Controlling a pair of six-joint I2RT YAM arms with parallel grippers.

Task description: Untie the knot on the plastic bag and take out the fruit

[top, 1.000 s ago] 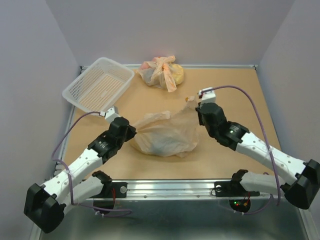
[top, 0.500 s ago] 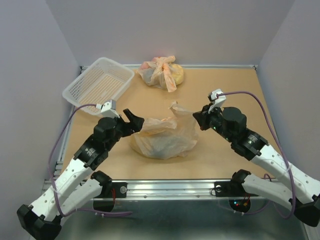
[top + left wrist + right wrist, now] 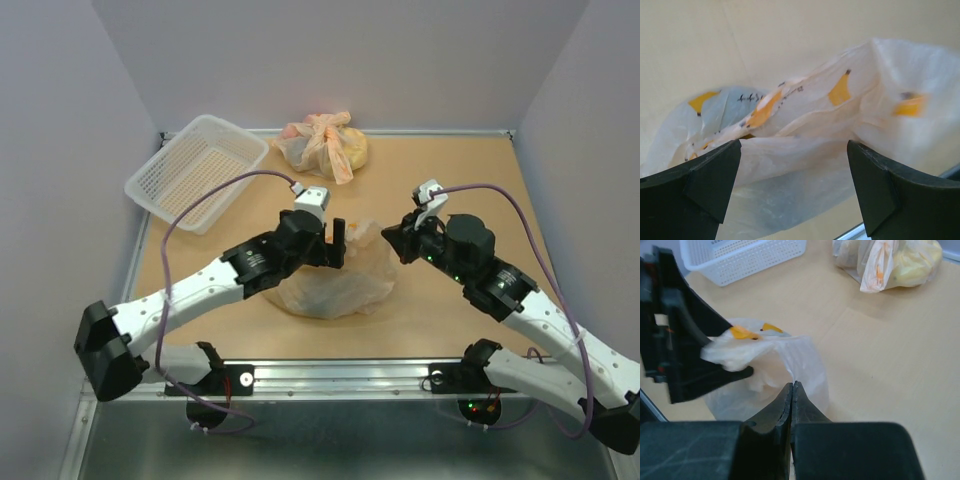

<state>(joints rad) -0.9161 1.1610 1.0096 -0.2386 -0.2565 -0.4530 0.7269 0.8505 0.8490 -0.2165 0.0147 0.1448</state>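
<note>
Working over a tan table ringed by a low rail, with bare board showing on every side of the plastic bag slumping at its middle. Standing well apart from the white basket in the far left corner and the second knotted bag by the far edge. Hanging the left gripper over the bag's top, spread wide, with film showing between its fingers in both wrist views. Pinching the bag's right edge in the right gripper, fingers pressed together, plain only from the right wrist. Not making out the fruit through the cloudy film.
</note>
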